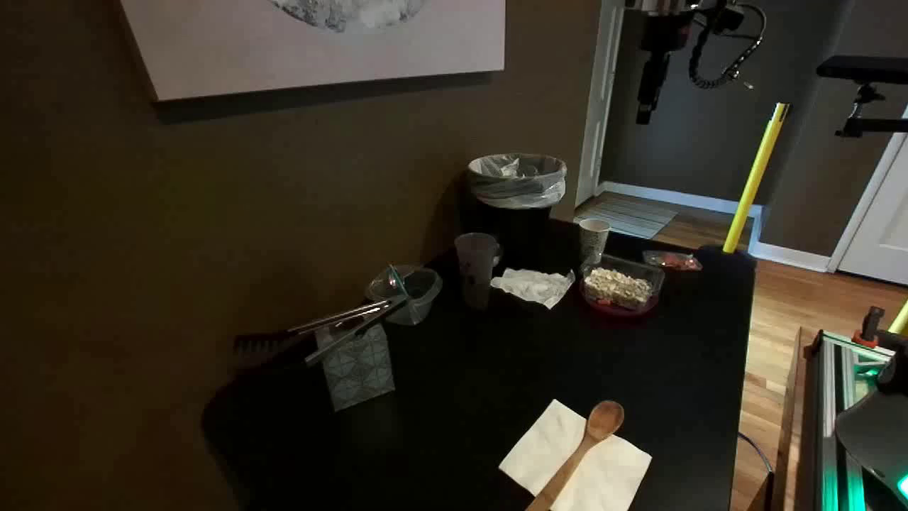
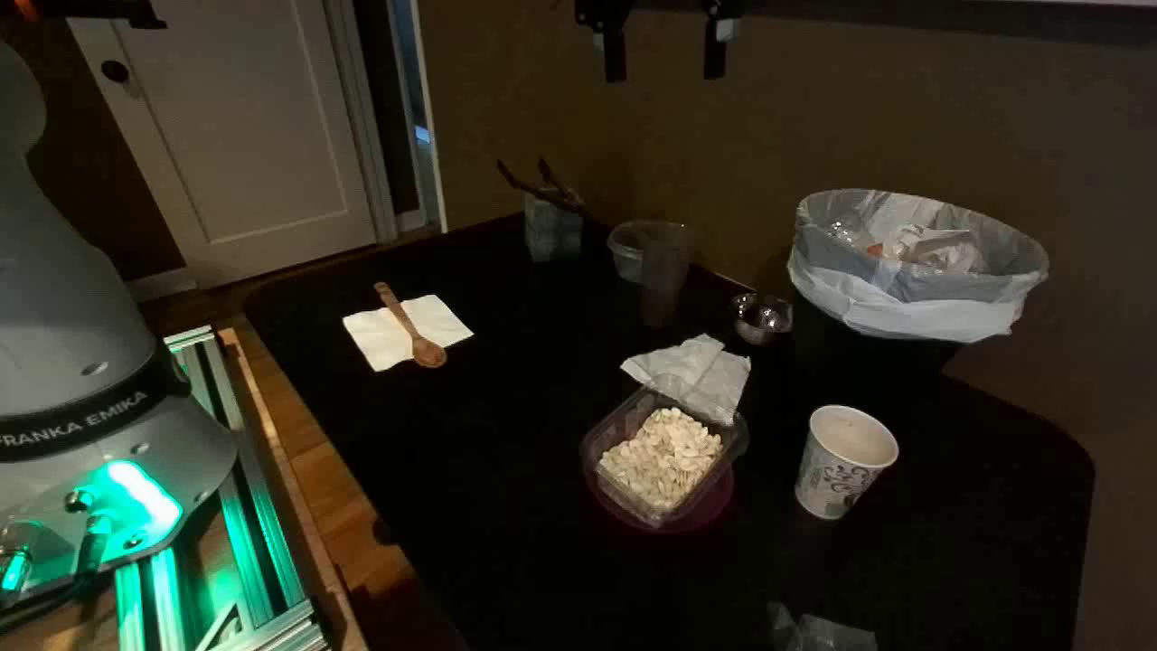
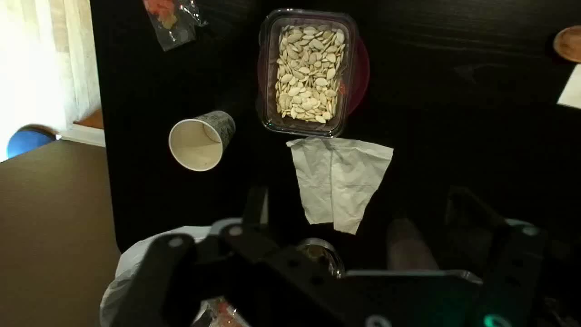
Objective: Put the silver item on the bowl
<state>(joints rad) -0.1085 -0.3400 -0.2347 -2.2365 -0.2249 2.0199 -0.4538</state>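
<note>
The silver item is a pair of long, slim metal tongs (image 1: 355,312), lying tilted across the top of a grey patterned box (image 1: 360,369). They also rest there in an exterior view (image 2: 559,194) and are out of the wrist view. The bowl is a small round grey metal bowl (image 2: 761,318) beside the bin; its rim shows partly behind my gripper in the wrist view (image 3: 317,241). My gripper (image 2: 664,68) is high above the table with its fingers apart and nothing between them. It shows side-on in an exterior view (image 1: 645,117) and open in the wrist view (image 3: 361,206).
A clear plastic bowl (image 1: 418,301) and a tall translucent cup (image 1: 477,273) stand near the tongs. A seed tray (image 2: 664,461), crumpled paper (image 2: 691,371), a paper cup (image 2: 836,479), a lined bin (image 2: 904,312) and a wooden spoon (image 1: 578,454) on a napkin (image 1: 617,472) are around.
</note>
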